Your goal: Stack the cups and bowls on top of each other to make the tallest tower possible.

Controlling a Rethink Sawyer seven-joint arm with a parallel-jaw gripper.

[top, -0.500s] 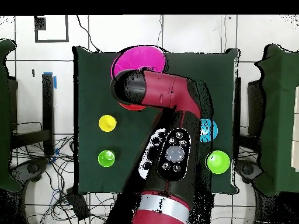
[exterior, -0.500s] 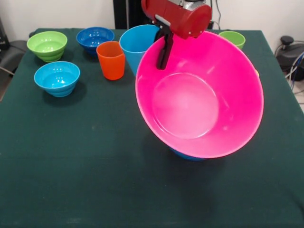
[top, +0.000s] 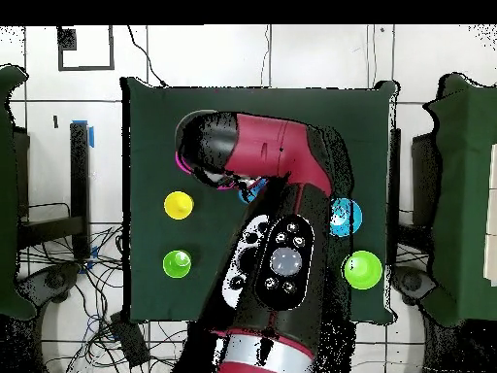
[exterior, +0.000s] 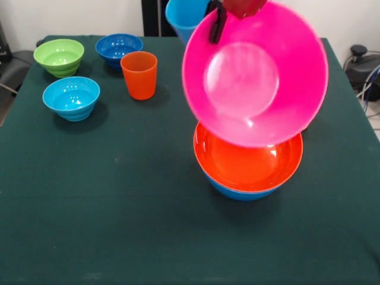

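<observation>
The red arm (top: 277, 185) reaches down over the dark green table (exterior: 119, 208), its gripper (exterior: 217, 21) pinched on the upper rim of the big pink bowl (exterior: 255, 77), which hangs tilted in the air with its inside facing the camera. Directly beneath sits the orange bowl (exterior: 246, 163) nested in the blue bowl (exterior: 237, 191). The orange cup (exterior: 139, 75) and three small bowls stand well apart at the table's far left.
</observation>
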